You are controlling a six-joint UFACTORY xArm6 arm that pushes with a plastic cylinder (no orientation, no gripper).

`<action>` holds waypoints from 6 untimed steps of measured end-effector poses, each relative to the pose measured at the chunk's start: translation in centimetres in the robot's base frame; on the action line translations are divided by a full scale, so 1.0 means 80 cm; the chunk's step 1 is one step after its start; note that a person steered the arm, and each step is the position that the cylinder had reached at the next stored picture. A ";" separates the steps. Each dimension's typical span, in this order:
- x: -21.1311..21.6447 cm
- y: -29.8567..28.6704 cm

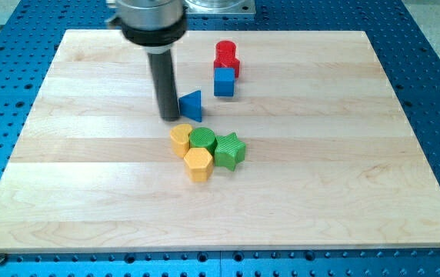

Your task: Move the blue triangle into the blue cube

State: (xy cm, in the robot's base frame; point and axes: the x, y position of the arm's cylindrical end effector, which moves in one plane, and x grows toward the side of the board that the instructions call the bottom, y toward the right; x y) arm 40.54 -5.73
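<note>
The blue triangle (192, 105) lies on the wooden board a little above the view's centre. The blue cube (224, 81) stands up and to the right of it, a short gap apart. My tip (170, 117) rests on the board right against the triangle's left side, apparently touching it. The rod rises straight up to the arm's black collar at the view's top.
A red block (226, 55) sits just above the blue cube, touching it. Below the triangle is a tight cluster: a yellow heart (180, 139), a green cylinder (202, 139), a green star (231, 150) and a yellow hexagon (198, 164). The wooden board (66, 169) lies on a blue perforated table.
</note>
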 end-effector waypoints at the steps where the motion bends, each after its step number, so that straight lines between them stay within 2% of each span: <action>1: 0.015 0.000; 2: 0.026 -0.015; 5: 0.004 0.067; 6: 0.019 0.041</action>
